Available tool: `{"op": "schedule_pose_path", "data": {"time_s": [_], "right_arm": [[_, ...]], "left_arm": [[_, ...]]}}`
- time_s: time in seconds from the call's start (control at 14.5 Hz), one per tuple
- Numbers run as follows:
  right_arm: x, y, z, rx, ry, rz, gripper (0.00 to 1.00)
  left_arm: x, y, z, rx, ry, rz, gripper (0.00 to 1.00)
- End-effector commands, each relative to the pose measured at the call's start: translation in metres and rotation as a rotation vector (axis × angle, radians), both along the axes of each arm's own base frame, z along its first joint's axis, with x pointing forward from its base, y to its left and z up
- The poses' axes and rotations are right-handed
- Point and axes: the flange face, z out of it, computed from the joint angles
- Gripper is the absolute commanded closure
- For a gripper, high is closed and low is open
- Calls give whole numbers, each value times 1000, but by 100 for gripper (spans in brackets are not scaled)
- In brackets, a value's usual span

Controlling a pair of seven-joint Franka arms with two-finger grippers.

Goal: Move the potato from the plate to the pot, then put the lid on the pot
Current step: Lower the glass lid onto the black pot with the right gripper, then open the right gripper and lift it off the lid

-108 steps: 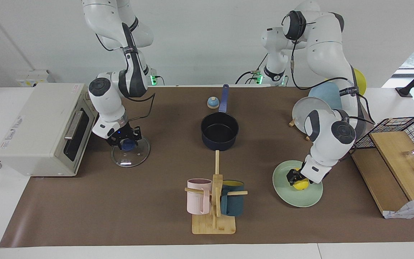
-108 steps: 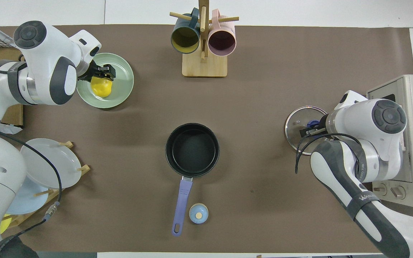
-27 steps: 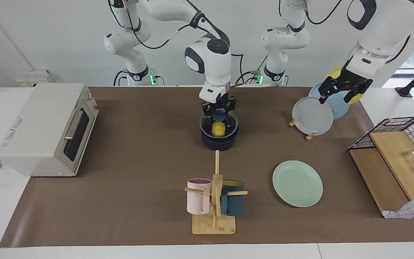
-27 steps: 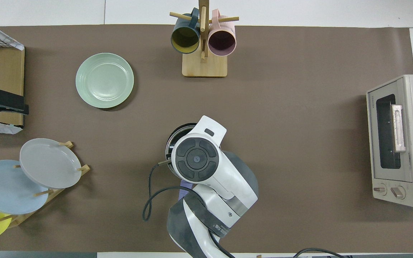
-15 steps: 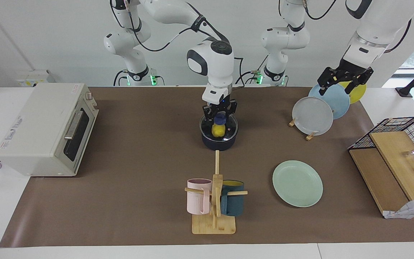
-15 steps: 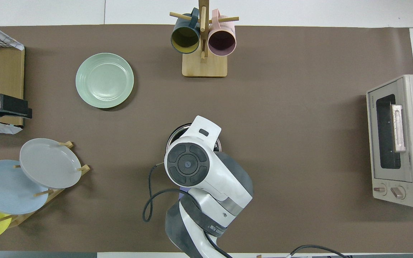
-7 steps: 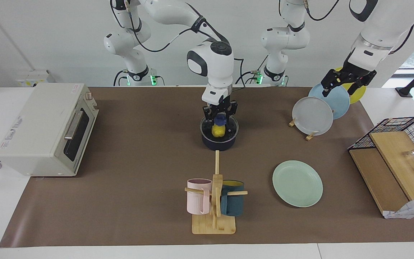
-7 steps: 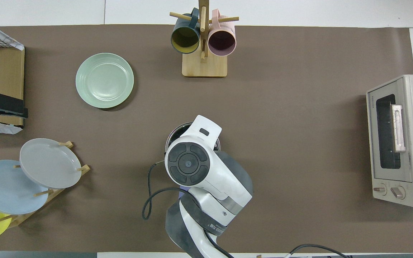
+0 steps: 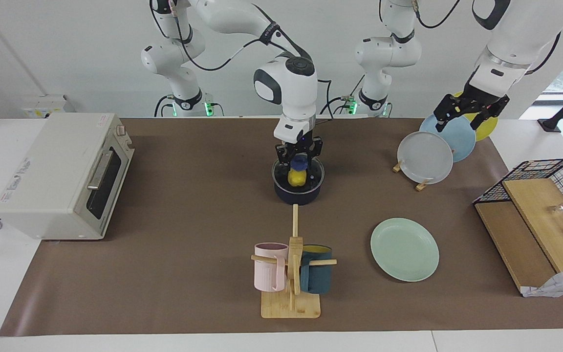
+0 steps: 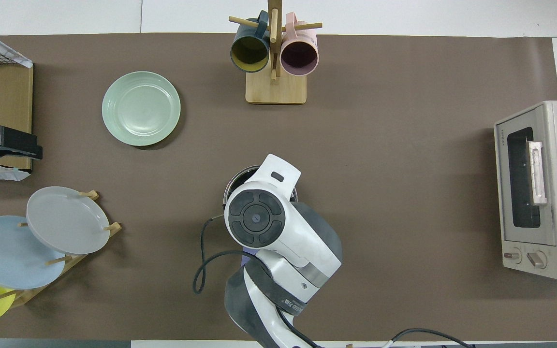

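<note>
- From the facing view, one potato (image 9: 297,178) shows inside the one pot (image 9: 298,193), under the one glass lid (image 9: 313,172); overhead, the right arm hides these.
- The right gripper (image 9: 298,157) points straight down at the lid's knob; its fingers are more than half open.
- The left gripper (image 9: 467,111), fingers wide, hangs high near the plate rack (image 9: 421,185).
- The plate (image 9: 404,249) lies toward the left arm's end from the pot.

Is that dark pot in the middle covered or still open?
Covered: the glass lid sits on the pot, with the potato showing through it.
</note>
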Motion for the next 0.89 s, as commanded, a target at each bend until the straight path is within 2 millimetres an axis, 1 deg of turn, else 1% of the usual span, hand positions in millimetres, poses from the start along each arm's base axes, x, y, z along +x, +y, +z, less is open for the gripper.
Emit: {"op": "schedule_pose_path", "data": {"time_s": [0.0,0.14,0.34,0.41,0.48,0.55,0.62,0.69,0.83], "right_arm": [[10,-8,-5,-1,-4,-32,0],[19,-16,7,-5,1,-52,0],[44,-34,47,-21,18,-101,0],[48,-38,59,-15,25,-114,0],[51,-41,66,15,38,-140,0],[51,-41,68,47,58,-160,0],[49,-39,67,57,61,-164,0],[47,-38,67,59,59,-165,0],[48,-41,68,46,61,-155,0]], "left_arm": [[0,1,4,22,-5,0,0],[-5,0,11,22,-20,-11,0],[-10,4,15,20,-23,-8,0],[-13,4,15,21,-15,-2,0],[-16,5,19,22,-20,2,0],[-17,3,23,19,-34,-1,0],[-19,7,25,19,-34,9,0],[-20,6,24,19,-34,8,0],[-15,5,14,20,-18,8,0]]}}
